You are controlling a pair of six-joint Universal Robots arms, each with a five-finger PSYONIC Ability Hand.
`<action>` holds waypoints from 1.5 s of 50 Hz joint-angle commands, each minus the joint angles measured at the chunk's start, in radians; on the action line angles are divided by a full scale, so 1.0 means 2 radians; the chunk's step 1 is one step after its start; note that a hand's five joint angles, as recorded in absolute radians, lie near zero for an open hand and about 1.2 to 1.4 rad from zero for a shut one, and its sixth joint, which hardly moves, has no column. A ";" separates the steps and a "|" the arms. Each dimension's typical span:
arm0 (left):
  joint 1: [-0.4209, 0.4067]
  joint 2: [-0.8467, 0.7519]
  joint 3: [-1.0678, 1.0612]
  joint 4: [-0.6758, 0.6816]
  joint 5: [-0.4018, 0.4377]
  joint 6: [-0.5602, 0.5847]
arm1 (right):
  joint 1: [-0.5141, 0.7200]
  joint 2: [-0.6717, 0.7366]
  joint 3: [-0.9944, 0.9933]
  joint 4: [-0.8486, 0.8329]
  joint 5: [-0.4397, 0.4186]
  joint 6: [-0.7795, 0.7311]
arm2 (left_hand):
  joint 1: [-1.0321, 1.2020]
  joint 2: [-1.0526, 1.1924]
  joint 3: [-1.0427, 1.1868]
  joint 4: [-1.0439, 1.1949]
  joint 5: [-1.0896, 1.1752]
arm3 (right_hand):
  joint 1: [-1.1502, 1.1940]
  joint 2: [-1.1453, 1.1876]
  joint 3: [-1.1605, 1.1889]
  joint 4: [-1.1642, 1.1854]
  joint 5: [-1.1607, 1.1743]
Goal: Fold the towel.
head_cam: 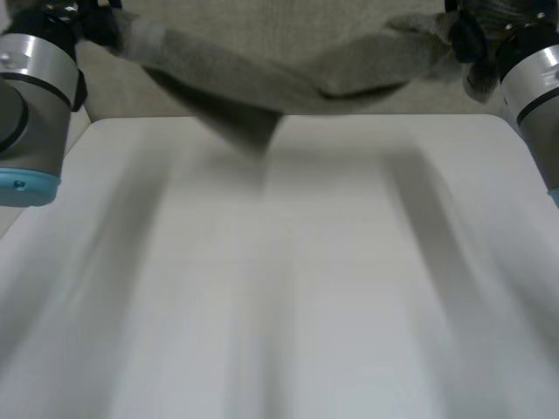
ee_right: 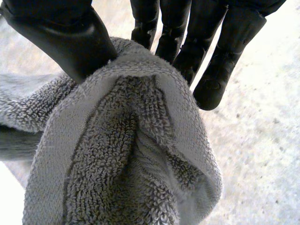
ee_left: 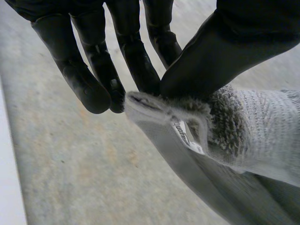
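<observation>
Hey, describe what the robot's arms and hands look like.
The left arm and right arm are thick silver-grey cylinders with black bands; a light-blue cap ends the left joint. The left hand and right hand are matte black, with smooth rounded fingers and broad thumbs.

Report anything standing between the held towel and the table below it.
Nothing visible does. The towel hangs between the left hand and the right hand, each pinching an end, above the table at its far edge.

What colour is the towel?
The towel is plain grey, clearest in the right wrist view.
</observation>
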 commanded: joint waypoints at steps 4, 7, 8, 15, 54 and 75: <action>0.011 0.011 -0.078 -0.052 -0.003 -0.012 | -0.004 0.010 -0.007 0.165 -0.060 -0.009 | -0.032 -0.060 -0.073 -0.065 -0.146 | 0.050 0.066 0.032 0.029 0.044; 0.010 0.007 -0.123 -0.070 0.004 -0.008 | 0.001 0.032 0.002 0.218 -0.073 -0.045 | -0.032 -0.060 -0.073 -0.065 -0.146 | 0.050 0.066 0.032 0.029 0.044; 0.011 0.006 -0.147 -0.076 0.009 -0.008 | 0.002 0.040 0.012 0.239 -0.073 -0.067 | -0.032 -0.060 -0.073 -0.065 -0.146 | 0.050 0.066 0.032 0.029 0.044; 0.011 0.002 -0.233 -0.079 0.030 0.000 | 0.005 0.076 0.062 0.289 -0.067 -0.144 | -0.032 -0.060 -0.073 -0.065 -0.146 | 0.050 0.066 0.032 0.029 0.044; 0.024 0.269 -0.446 -0.149 0.089 0.070 | -0.006 -0.052 0.167 0.469 -0.077 -0.243 | -0.032 -0.060 -0.073 -0.065 -0.146 | 0.050 0.066 0.032 0.029 0.044; 0.009 0.153 -0.306 -0.194 0.151 0.154 | -0.033 -0.021 0.164 0.453 -0.076 -0.256 | -0.617 -0.646 -0.658 -0.651 -0.731 | 0.050 0.066 0.032 0.029 0.044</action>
